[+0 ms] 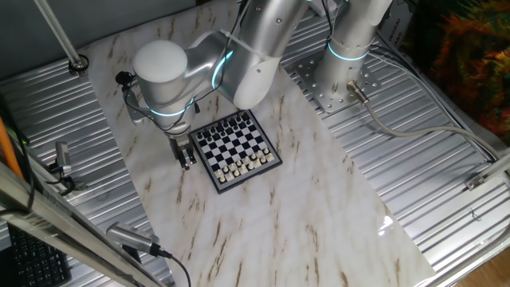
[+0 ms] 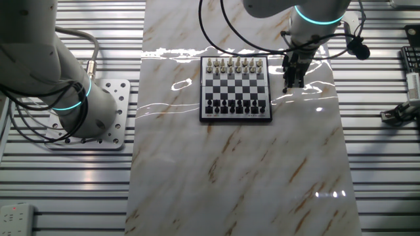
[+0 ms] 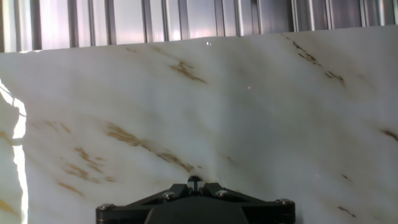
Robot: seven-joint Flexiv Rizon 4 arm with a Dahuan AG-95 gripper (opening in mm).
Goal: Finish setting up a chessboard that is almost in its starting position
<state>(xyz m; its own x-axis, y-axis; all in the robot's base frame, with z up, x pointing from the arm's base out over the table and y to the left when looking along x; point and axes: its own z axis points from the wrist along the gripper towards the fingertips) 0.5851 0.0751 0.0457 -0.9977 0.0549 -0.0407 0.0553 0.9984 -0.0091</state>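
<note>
The chessboard (image 1: 237, 149) lies on the marble slab, with dark pieces along its far edge and pale pieces along its near edge. It also shows in the other fixed view (image 2: 235, 88), with pale pieces far and dark pieces near. My gripper (image 1: 188, 162) hangs low over the slab just beside the board's side edge, apart from it (image 2: 289, 86). In the hand view the jaws (image 3: 194, 182) are shut, and a tiny dark rounded knob like a chess piece's head (image 3: 194, 179) shows between the fingertips. The board is out of the hand view.
The marble slab (image 1: 263, 215) is flanked by ribbed metal tabletop (image 1: 414, 159). The arm's base (image 1: 343, 72) stands behind the board. A camera stand (image 1: 64, 163) and cables sit at the left edge.
</note>
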